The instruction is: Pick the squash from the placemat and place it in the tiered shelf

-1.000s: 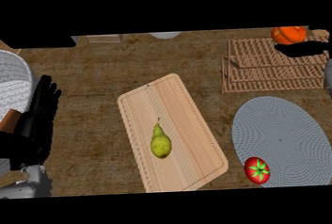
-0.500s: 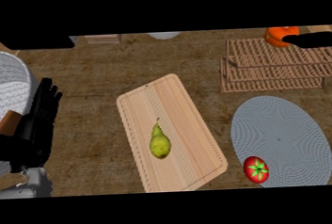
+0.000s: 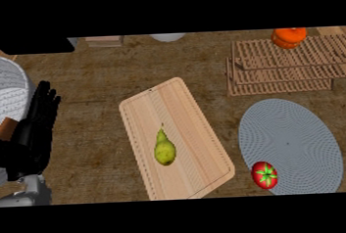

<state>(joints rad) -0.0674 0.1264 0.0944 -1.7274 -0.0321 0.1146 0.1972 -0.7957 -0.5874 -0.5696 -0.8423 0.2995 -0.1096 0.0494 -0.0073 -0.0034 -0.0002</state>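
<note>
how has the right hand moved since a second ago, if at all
Yes: the right hand let go of the squash and went right along the tiered shelf, out of view.

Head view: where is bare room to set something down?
Most of the placemat is bare, between the tomato at its near-left edge and the tiered shelf. Bare counter lies beyond the cutting board. Crowded at left: the left hand beside the white basket.

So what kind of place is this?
Likely a kitchen counter: wooden cutting board with a pear, woven placemat with a tomato at its edge, slatted tiered shelf.
</note>
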